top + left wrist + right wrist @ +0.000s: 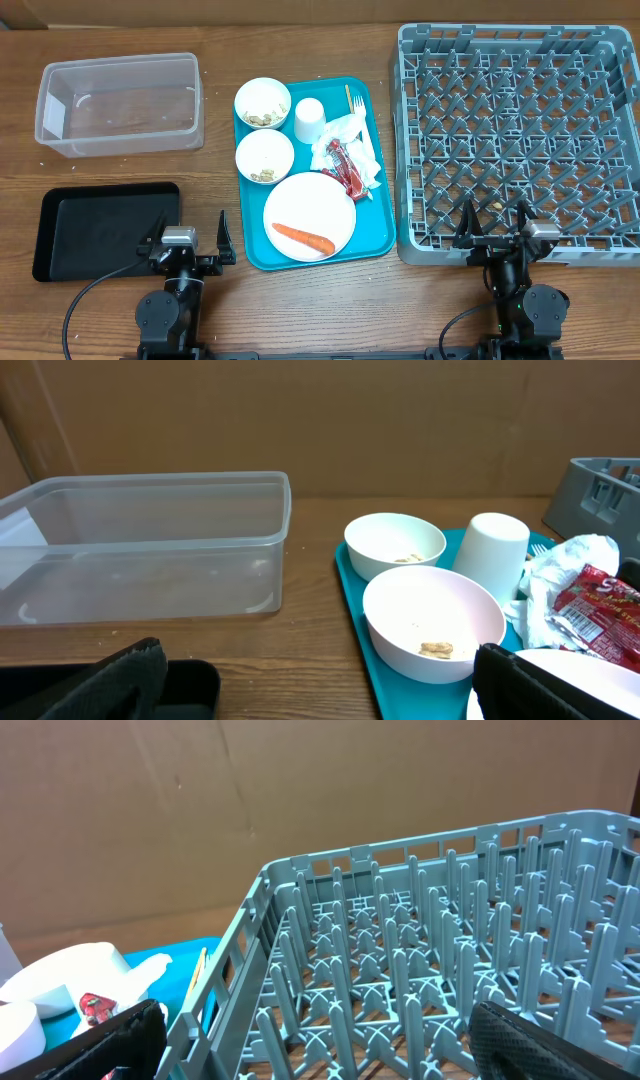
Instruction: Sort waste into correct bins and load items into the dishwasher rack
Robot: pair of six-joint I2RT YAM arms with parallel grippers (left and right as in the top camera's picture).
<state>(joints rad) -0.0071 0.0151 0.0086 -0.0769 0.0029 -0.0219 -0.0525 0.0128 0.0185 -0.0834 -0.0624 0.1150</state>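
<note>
On the teal tray (pixel 378 228) lie a white plate (pixel 310 205) with an orange carrot (pixel 303 238), two white bowls (pixel 263 101) (pixel 265 156) holding beige crumbs, a white cup (pixel 309 120), a fork (pixel 355 104), crumpled white napkins (pixel 352 133) and a red wrapper (pixel 346 168). The clear tub (pixel 120 102) is back left, the black tray (pixel 105 228) front left, the grey rack (pixel 517 140) right. My left gripper (pixel 188 243) is open and empty between black tray and teal tray. My right gripper (pixel 497 233) is open and empty at the rack's front edge. The bowls (pixel 434 622) (pixel 395 544) and cup (pixel 490 552) show in the left wrist view.
A brown cardboard wall (pixel 320 420) stands behind the table. The rack's upright pegs (pixel 430 970) fill the right wrist view. Small crumbs lie scattered on the wooden table (pixel 215 165) near the tub.
</note>
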